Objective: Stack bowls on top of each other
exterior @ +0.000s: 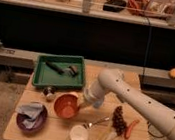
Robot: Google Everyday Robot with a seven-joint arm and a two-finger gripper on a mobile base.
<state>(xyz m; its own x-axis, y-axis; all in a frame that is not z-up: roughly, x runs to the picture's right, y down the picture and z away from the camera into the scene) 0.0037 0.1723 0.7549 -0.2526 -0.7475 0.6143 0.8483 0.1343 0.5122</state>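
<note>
**Orange bowl at the gripper, purple bowl waiting far left**

Starting left: purple bowl [30,119] sits on the table [53,137] near the front-left corner, upright. There's a blue-grey cloth [30,110] slumped inside it, so anything stacked on it lands on fabric, prob. not flush. Behind, the green tray [59,77] holds a couple of dark items, too small to name.

Centre now: orange bowl [66,106], mouth tipped toward the camera, which reads like it's being carried by its right rim rather than resting flat. Whether its base touches the table, can't say.

Gripper [82,103] is right at that rim, w/ the white arm [136,101] reaching in from the right. Grip state: can't tell, the wrist covers it.

Bowls are apart, side by side, nothing stacked yet. Pale cup [78,134] sits in front, not part of this job. Arm's base is cut off at the right edge.
</note>
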